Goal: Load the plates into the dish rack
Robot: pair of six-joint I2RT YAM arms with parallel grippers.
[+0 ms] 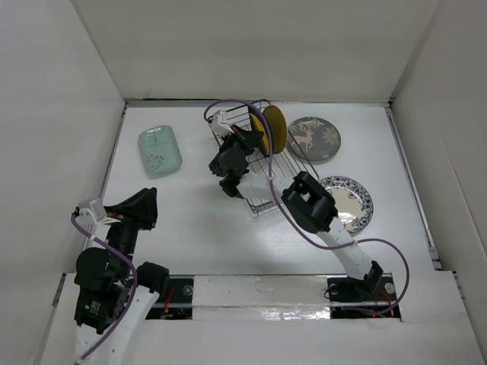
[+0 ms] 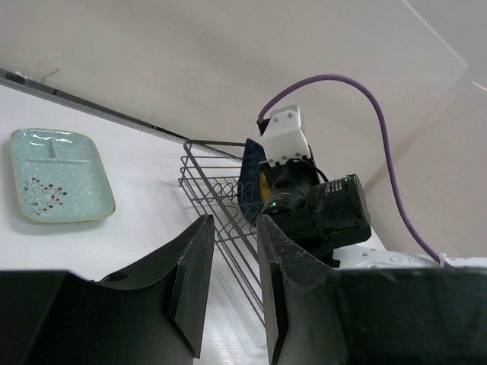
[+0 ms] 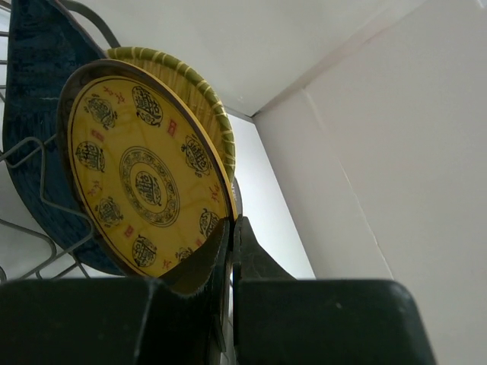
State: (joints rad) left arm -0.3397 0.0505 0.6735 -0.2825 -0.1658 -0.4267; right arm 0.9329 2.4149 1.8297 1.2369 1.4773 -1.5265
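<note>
In the right wrist view alone, jaws pinch a yellow plate [image 3: 144, 182].

A white table [image 1: 190, 236] fills the middle of the top view, boxed in by plain white walls: a back wall [image 1: 259, 46] across the top, a left wall [image 1: 53, 114] and a right wall [image 1: 449, 137] at the sides. A dark seam [image 1: 167, 100] runs along the table's far edge. Light glares off the glossy strip [image 1: 251, 291] at the bottom.

Lab test booth: white panels [image 1: 251, 46] enclosing a tabletop [image 1: 190, 224].
</note>
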